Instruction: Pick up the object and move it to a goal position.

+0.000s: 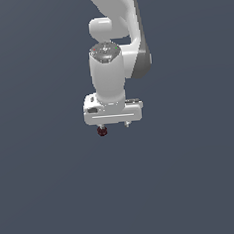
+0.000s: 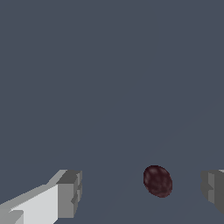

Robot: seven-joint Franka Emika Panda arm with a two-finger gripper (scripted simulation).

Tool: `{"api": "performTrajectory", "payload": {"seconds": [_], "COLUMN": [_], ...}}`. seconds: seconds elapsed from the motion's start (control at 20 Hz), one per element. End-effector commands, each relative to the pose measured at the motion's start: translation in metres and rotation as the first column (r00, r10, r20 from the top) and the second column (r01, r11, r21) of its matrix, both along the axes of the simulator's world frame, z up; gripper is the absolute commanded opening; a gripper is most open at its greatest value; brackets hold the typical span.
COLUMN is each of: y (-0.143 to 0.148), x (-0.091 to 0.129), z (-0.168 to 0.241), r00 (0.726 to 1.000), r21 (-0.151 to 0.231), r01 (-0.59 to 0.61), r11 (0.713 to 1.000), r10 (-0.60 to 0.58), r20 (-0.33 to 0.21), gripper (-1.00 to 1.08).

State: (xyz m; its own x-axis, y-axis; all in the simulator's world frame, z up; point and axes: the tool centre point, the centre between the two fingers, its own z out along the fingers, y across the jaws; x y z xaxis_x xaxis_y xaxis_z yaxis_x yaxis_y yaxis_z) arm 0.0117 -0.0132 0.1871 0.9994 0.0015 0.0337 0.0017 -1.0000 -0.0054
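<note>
The tool point(image 1: 114, 125) is spread wide, holding nothing. The ball point(image 2: 157, 180) sits between its fingers point(image 2: 69, 194) — nearer one of them, touching neither. It looks tiny, light and round, so it may roll. Pinch it across its middle — gently.

A glossy white rounded arm point(image 1: 114, 49) with grey joint trim ends in a boxy white claw point(image 1: 114, 125) with grey fingertips point(image 2: 70, 192).

Flat, even simulator light on a dull slate ground; coarse, slightly soft renders, no glare.
</note>
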Motion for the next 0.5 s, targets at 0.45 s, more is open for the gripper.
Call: {"api": "performTrajectory", "payload": {"seconds": [0.45], "y": [-0.011], "x": [0.005], "z": [0.017], "r00": [0.999], "r21": [-0.015], "r01": [-0.012], "r11": [1.0], "r10": [0.013], "r20": [0.034], "gripper": [1.0]}}
